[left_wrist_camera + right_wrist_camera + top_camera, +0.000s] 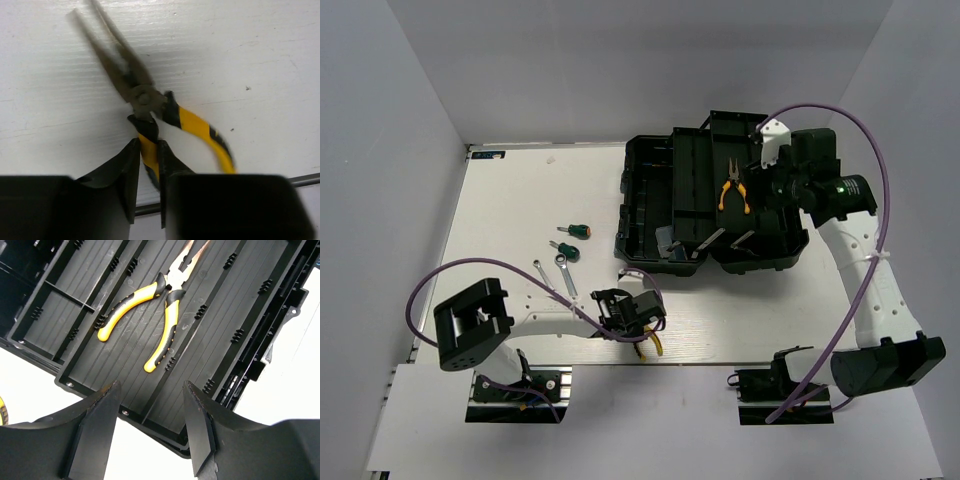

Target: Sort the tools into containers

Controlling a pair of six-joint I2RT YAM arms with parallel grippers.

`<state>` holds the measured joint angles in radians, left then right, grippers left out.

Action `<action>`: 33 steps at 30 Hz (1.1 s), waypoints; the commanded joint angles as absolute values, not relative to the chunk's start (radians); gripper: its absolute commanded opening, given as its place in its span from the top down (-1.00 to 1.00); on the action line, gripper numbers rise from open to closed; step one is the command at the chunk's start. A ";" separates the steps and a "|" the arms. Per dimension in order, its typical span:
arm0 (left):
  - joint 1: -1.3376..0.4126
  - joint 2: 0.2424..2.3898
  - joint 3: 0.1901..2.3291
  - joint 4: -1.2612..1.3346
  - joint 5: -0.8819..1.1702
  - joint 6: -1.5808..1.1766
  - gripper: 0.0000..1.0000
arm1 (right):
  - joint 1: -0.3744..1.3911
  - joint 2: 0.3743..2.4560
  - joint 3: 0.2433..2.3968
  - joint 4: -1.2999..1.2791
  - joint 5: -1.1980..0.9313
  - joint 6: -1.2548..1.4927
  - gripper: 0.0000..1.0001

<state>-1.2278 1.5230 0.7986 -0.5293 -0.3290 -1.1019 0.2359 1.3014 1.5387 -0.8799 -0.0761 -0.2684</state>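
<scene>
— pliers first: where are they?
— one pair, the held pliers (150, 102), is by the near edge of the table (510, 200), in the left gripper (149, 162). its jaws are pinched together on one yellow-and-black handle. the other handle curves off free to the right. the nose points away from the fingers, slightly spread and blurred.
— lifted or lying flat?
— can't tell from the wrist view. there's a shadow on the white surface under it, nothing clearer.
— and the other pair?
— the tray pliers (160, 302) lie flat on the ribbed floor of a long compartment in the open black toolbox (650, 210). the handles are splayed and nothing touches them.
— what about the right gripper?
— the right gripper (150, 427) hangs over that same compartment with its jaws wide apart and holding nothing. the tray pliers show beyond the gap.
— where are the remaining tools?
— all on the table, left of the toolbox. the far screwdriver (581, 231) and the near screwdriver (565, 249), both green-handled, sit close together. a little nearer the arms, the left wrench (544, 276) and the right wrench (566, 275) lie side by side. they're between the screwdrivers and the left gripper, and apart from both.
</scene>
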 commanded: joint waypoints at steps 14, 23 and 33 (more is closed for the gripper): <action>-1.258 1.513 0.862 -0.597 -0.327 -1.078 1.00 | 0.192 1.181 1.508 -0.870 -0.150 -0.245 -0.17; -1.287 1.384 1.008 -0.733 -0.417 -1.023 1.00 | 0.175 1.170 1.479 -0.862 -0.172 -0.239 -0.17; -1.316 1.374 1.302 -0.788 -0.465 -0.847 1.00 | 0.160 1.151 1.471 -0.848 -0.138 -0.245 -0.17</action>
